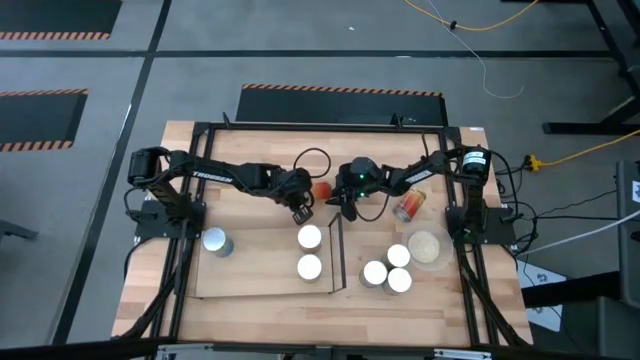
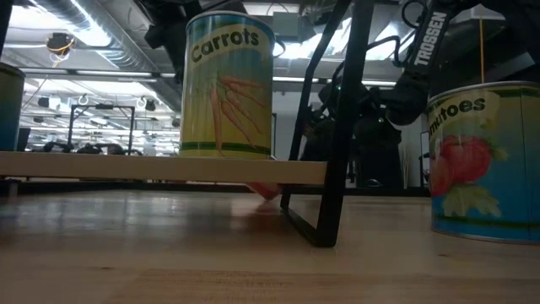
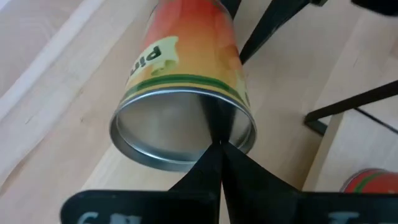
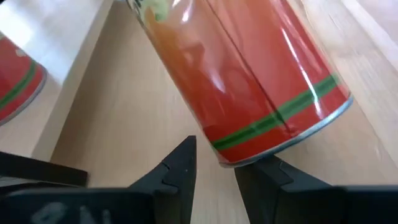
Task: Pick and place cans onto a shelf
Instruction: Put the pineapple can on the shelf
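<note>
On the near half of the tabletop (image 1: 250,315), the shelf (image 1: 255,278) lies flat and carries three upright cans (image 1: 309,267). One of them, the carrot can (image 2: 228,84), is labelled "Carrots". Past the black frame (image 1: 336,255), three more cans stand clustered, just beside a beige dish (image 1: 426,246). The tomato can (image 2: 489,160) reads "…matoes".

Farther back, two cans lie on their sides off the shelf: a red can (image 1: 410,205) and an orange can (image 1: 322,190). Total: eight cans.

The left gripper (image 1: 302,212), fingers pressed together, sits just short of the orange can's metal end; its label begins "Pi". The right gripper (image 1: 345,207), fingers spread and holding nothing, faces a green-banded can (image 4: 261,74). Each arm is marked "TROSSEN".
</note>
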You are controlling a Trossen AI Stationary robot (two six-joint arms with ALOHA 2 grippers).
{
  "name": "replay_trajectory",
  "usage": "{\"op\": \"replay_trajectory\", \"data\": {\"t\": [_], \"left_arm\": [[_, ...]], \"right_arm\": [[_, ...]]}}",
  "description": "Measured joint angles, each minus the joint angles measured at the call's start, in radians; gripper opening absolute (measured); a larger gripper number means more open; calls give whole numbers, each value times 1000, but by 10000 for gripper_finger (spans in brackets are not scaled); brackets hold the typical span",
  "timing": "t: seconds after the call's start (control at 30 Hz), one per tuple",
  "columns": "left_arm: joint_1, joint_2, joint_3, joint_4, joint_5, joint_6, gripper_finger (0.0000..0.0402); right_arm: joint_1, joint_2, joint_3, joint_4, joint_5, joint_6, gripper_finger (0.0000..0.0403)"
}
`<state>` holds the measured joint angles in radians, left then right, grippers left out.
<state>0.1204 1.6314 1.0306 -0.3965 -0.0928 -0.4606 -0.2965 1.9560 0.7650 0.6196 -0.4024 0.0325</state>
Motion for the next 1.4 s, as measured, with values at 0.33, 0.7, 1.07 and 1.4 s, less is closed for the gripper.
{"op": "replay_trajectory", "data": {"t": [0.33, 0.7, 1.07, 1.4], "left_arm": [[0, 0, 0, 54, -1, 1, 1], [0, 0, 0, 69, -1, 2, 10], [0, 0, 0, 102, 1, 128, 41], [2, -1, 1, 135, -41, 134, 58]], "right_arm": [[0, 0, 0, -13, 11, 20, 108], [0, 0, 0, -13, 11, 20, 108], [0, 0, 0, -17, 13, 21, 108], [-1, 0, 0, -35, 15, 34, 108]]}}
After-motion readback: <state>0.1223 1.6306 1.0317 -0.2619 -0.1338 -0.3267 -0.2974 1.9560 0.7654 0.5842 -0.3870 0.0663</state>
